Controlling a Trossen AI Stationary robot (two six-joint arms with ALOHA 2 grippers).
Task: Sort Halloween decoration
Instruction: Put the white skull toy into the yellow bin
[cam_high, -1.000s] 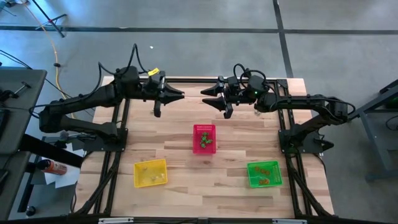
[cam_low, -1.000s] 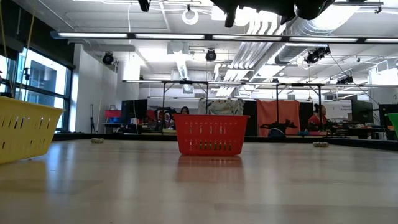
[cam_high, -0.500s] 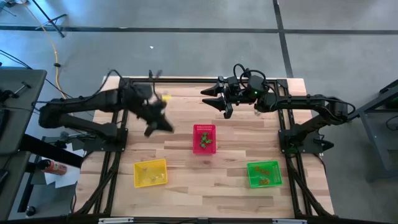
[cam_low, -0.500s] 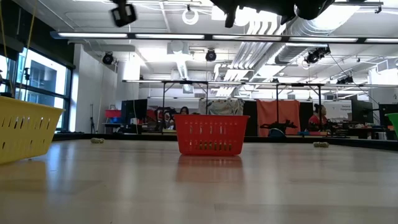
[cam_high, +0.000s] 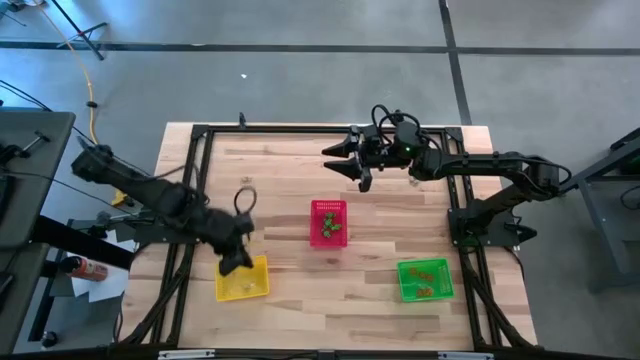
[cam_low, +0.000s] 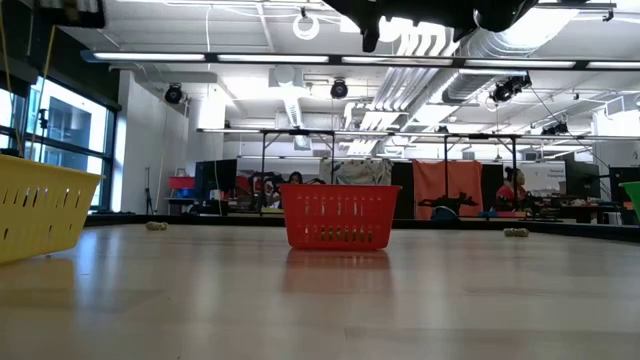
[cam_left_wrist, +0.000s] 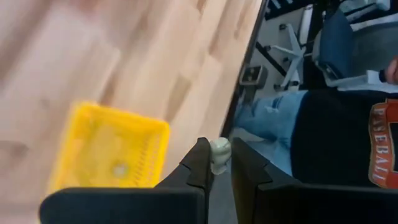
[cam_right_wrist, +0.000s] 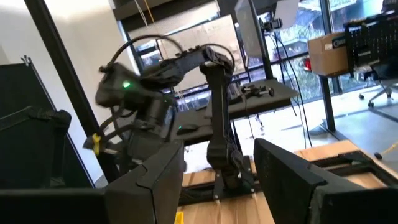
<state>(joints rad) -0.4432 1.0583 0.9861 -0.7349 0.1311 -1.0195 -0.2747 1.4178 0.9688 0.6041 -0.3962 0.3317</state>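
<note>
My left gripper (cam_high: 237, 262) hangs over the far edge of the yellow basket (cam_high: 245, 281), shut on a tiny pale yellowish trinket (cam_left_wrist: 219, 149) of the Halloween decoration. In the left wrist view the yellow basket (cam_left_wrist: 106, 152) lies below, with one small piece inside. My right gripper (cam_high: 338, 160) waits open in the air above the table's far middle. The red basket (cam_high: 329, 222) holds green trinkets, and the green basket (cam_high: 425, 279) holds orange ones. One loose trinket (cam_high: 247, 191) lies on the table at the far left. My left gripper pinches the pale trinket between its two fingers, only at their free ends; the trinket's top (cam_left_wrist: 219, 145) sticks out past the fingertips (cam_left_wrist: 202, 155). The fingers slant downward toward the table's near edge. The trinket is lifted clear, above the yellow basket's edge.
In the low view, small pieces lie on the far table at the left (cam_low: 155, 226) and right (cam_low: 515, 232) of the red basket (cam_low: 338, 215). A person in jeans and a dark shirt (cam_left_wrist: 348, 130) sits beyond the table's edge. Bare wood lies between the baskets.
My left gripper has swung from the table's far middle toward the near left, sinking and rolling, and now hangs over the yellow basket, still shut. The loose trinket it had covered now shows on the table. My right gripper has kept still.
</note>
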